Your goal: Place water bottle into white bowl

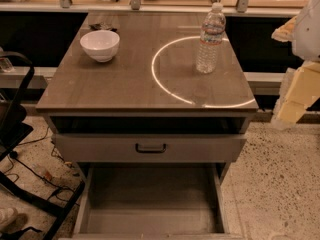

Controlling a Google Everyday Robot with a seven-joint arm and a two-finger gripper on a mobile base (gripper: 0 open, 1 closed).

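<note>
The water bottle [210, 38] stands upright on the right half of the brown table top [125, 84]; it is clear and ribbed, with a white cap. The white bowl [100, 45] sits empty at the far left of the same top, well apart from the bottle. My gripper [295, 91] shows as pale yellow and white parts at the right edge of the view. It is beyond the table's right side, holds nothing that I can see, and is apart from the bottle.
A bright ring of light reflects on the table top around the bottle. Under the top, one drawer with a dark handle [150, 148] is partly out, and a lower drawer [150, 199] is pulled wide open. A black chair frame [20, 134] and cables stand at the left.
</note>
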